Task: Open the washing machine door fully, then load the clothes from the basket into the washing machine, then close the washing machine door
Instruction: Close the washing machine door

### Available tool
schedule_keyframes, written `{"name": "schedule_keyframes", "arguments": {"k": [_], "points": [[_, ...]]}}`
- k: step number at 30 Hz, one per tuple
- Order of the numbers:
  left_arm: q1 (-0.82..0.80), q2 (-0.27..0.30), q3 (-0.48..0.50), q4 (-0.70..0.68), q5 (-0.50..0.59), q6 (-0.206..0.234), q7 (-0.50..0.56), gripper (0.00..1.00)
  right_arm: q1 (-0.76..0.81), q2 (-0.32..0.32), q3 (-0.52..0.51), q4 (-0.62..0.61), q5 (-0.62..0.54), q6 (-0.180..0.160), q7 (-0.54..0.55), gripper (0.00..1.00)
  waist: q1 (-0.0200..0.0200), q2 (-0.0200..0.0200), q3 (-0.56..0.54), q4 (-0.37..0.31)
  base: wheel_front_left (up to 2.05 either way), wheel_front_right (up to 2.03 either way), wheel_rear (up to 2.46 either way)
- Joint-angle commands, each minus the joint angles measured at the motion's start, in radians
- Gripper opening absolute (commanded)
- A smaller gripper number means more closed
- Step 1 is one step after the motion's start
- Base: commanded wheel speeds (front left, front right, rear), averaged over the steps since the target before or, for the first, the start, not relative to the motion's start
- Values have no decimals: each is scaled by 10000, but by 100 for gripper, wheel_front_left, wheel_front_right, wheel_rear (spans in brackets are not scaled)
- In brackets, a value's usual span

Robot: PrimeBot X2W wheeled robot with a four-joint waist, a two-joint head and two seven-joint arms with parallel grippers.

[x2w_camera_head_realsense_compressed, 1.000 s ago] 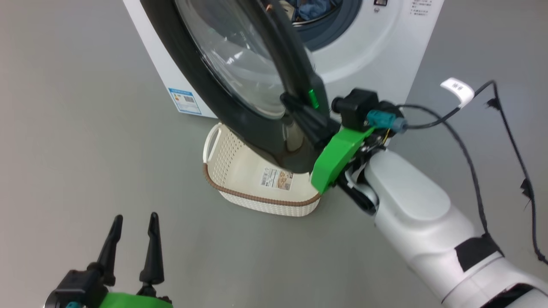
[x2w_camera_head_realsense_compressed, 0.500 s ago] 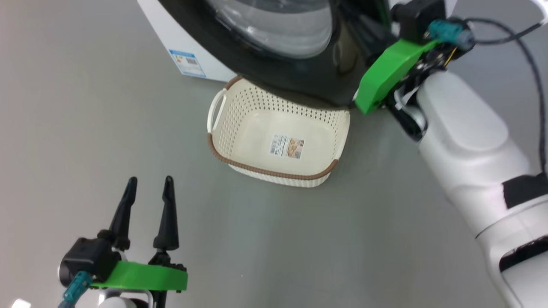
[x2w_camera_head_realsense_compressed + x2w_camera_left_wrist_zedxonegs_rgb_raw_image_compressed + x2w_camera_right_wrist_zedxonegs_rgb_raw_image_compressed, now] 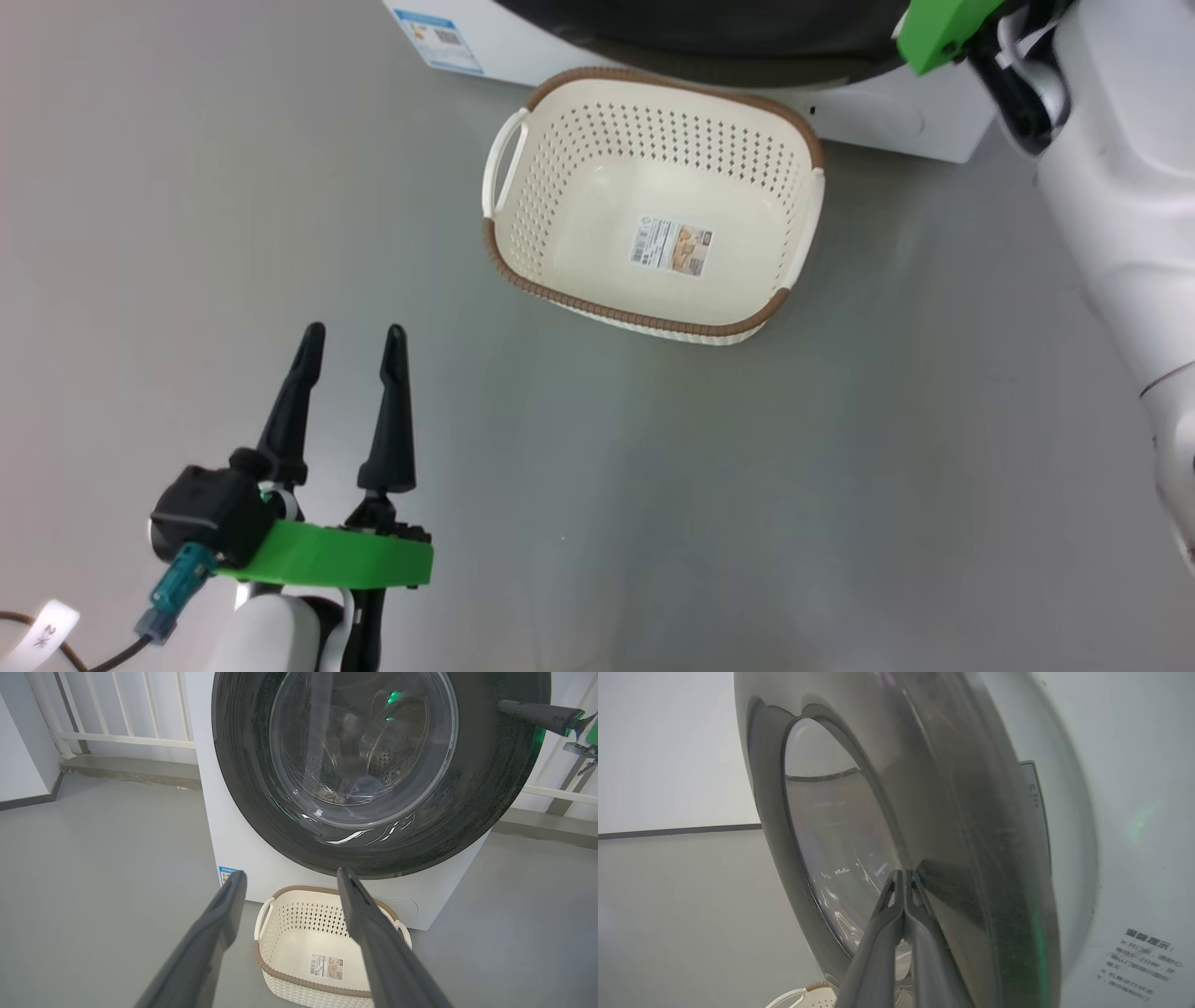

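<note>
Left gripper (image 3: 356, 329) spread wide, gripping nothing, over grey floor (image 3: 187, 187), well apart from basket (image 3: 653, 323). Right gripper (image 3: 904, 873) fingers pressed together, tips against black ring of washing machine door (image 3: 467, 826). Basket on floor just before washing machine (image 3: 210, 788), below door, label sticker (image 3: 672, 245) inside. Bluish clothes (image 3: 366, 784) dim behind door glass, in drum (image 3: 387, 760).

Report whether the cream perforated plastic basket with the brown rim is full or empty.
Empty. The cream perforated basket shows a bare bottom with a label sticker and no cloth.
</note>
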Motion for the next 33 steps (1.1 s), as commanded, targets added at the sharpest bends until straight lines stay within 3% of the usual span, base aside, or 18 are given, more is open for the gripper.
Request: {"name": "schedule_keyframes", "arguments": {"k": [1,10,18,33], "points": [[-217,197,276,-200,14,-53,-81,100,-259,187,-21,-116,-107,12,-83,0,0,-1,251,202,0,0,0],[-562,191,-165,-242,-385,137,-81,100,-1641,-172,-890,859,-408,12,-296,0,0,-1,699,467,0,0,0],[-575,190,-242,-258,-424,226,-81,100,-1985,-76,-1390,1172,-666,12,-341,0,0,-1,810,516,0,0,0],[-529,189,-83,-150,-261,235,-82,100,-301,301,-1311,-214,-633,12,-347,0,0,-1,472,185,0,0,0]]}}
